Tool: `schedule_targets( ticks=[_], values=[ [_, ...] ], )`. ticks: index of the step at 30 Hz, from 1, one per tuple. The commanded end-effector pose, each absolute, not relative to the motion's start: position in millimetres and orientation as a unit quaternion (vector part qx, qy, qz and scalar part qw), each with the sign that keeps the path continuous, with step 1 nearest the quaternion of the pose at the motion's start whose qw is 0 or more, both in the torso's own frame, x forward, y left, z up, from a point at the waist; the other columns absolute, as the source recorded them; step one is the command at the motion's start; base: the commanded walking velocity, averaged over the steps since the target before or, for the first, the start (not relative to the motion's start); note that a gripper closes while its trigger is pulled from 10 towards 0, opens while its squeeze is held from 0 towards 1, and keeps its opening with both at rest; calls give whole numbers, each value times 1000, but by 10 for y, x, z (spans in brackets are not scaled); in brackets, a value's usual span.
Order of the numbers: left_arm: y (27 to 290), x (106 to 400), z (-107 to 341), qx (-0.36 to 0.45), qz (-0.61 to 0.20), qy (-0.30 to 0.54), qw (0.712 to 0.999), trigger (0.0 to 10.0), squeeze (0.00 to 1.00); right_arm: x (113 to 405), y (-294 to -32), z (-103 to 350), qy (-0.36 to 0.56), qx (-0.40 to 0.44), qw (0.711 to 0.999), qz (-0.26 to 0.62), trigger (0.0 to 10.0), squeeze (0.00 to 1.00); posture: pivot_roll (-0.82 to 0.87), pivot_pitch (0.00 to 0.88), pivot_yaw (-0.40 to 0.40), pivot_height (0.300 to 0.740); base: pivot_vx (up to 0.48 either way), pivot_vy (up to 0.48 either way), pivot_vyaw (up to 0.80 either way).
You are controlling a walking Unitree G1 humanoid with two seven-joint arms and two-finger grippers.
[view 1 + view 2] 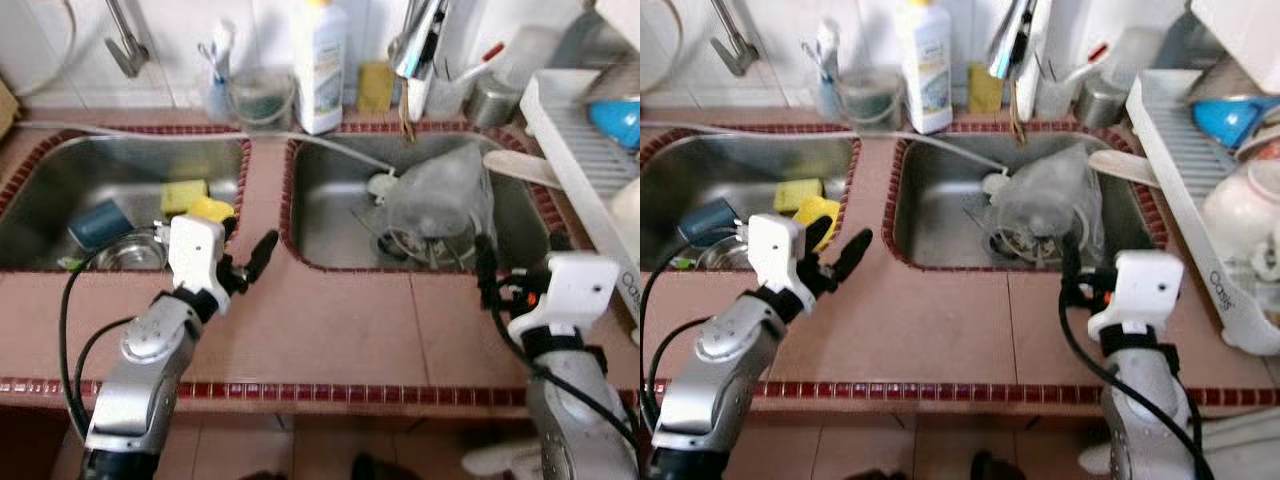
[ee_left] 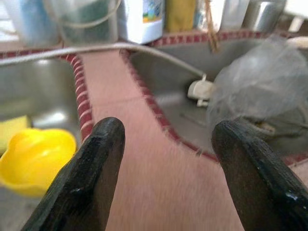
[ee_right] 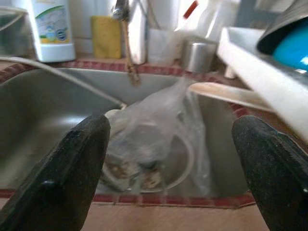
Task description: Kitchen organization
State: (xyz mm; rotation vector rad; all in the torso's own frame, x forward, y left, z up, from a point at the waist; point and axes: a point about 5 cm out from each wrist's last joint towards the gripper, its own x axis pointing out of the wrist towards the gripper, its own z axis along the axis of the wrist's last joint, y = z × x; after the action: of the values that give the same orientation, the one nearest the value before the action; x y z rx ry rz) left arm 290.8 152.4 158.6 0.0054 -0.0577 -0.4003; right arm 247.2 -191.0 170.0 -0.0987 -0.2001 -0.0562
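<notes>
— Where's the bag from your seat?

— I see the clear plastic bag (image 3: 159, 139) slumped in the right sink (image 1: 320, 215), ahead of my right gripper (image 3: 173, 163) and framed between its fingers, spread wide with nothing in them. Its long axis climbs from the drain towards the far rim.

— And the left?

— My left gripper (image 2: 168, 163) hovers over the counter strip (image 2: 139, 159) between the basins, fingers wide apart, nothing held. Its wrist view adds a yellow cup (image 2: 33, 156) beside one finger.
</notes>
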Motion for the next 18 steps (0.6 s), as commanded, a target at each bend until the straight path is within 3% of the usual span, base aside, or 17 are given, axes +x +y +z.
schedule_targets(
  ticks=[1,18],
  values=[
    [1558,2873,1630,10,-198,-33,980,10000,0,2428,-1882,1729,-103,-42,993,-28,10000,0,-109,253,59,740,0,0,0],
    [1560,2767,1664,11,-207,-24,978,10000,0,2321,-1818,1799,-120,-19,992,-25,10000,0,-102,280,59,740,0,0,0]
  ],
)
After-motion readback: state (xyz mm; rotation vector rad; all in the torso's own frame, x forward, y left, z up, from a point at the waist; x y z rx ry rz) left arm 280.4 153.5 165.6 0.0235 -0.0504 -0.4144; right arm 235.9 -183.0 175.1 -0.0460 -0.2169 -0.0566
